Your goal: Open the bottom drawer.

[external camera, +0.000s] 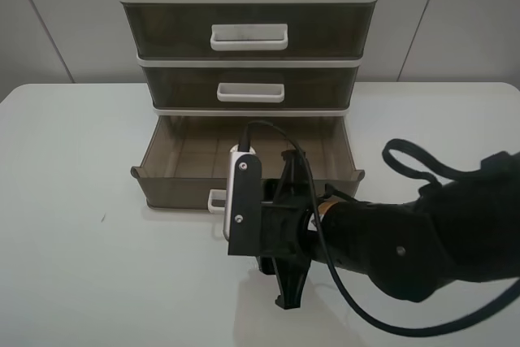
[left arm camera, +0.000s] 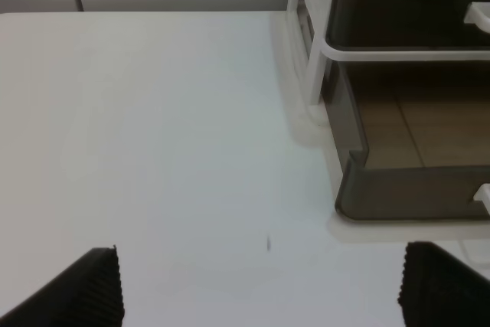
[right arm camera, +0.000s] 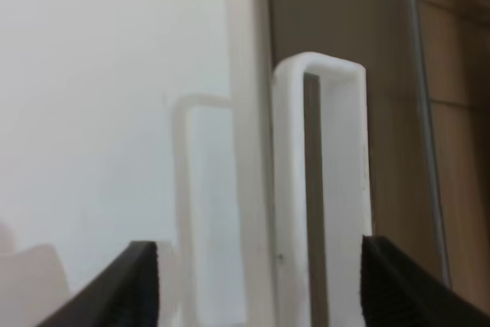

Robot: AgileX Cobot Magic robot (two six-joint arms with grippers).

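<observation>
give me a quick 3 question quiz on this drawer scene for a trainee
1. True or false: the bottom drawer is pulled out of the cabinet.
2. Pick one: in the right wrist view, what stands between the open fingers of the right gripper? A the handle; B a cup; C a cloth.
3. Fill in: the left gripper, over the table beside the cabinet, is ___ (open or shut).

Key: 1 true; 2 A; 3 open.
</observation>
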